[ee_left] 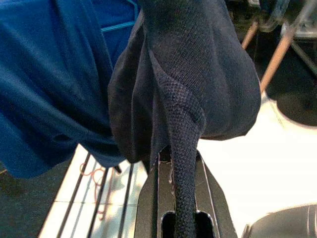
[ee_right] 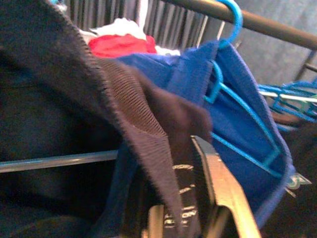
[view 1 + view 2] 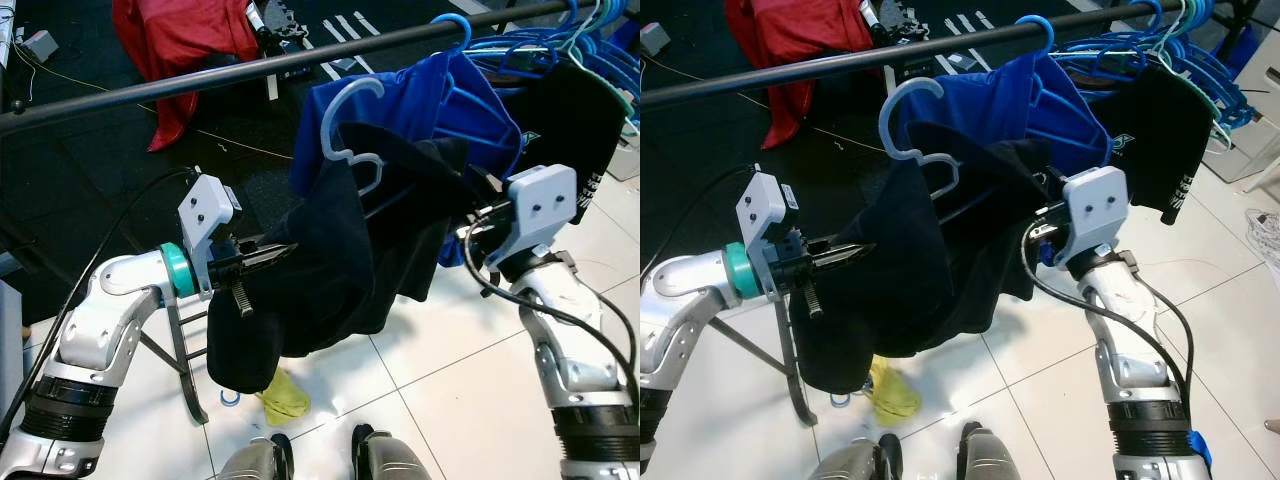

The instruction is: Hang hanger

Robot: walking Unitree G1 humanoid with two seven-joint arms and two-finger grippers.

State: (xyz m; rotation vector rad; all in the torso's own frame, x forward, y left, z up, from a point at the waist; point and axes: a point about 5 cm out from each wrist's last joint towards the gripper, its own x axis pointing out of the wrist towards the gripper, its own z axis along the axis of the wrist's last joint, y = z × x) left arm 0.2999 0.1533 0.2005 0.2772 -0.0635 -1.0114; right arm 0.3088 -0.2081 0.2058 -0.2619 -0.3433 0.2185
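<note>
The left gripper [image 3: 268,258] pinches the limp dark knit garment [image 3: 330,270] below the black rail [image 3: 200,78]; the right gripper is open around its edge. The fabric sags; its pale blue plastic hanger [image 3: 350,130] is stiff, so grip near the hook.

A: Head views, condition?
B: Evenly lit and mostly sharp. Bright glare on the white tile floor [image 3: 450,370]; the dark mat [image 3: 90,180] beyond the rail [image 3: 200,78] reads near black. Rail bows slightly toward the frame edges.

A: Wrist views?
B: Left wrist: navy garment [image 1: 198,74] crisp, knit weave legible; floor behind overexposed and soft. Right wrist: dimmer, near cloth blurred, blue hanger [image 2: 233,20] moderately sharp.
</note>
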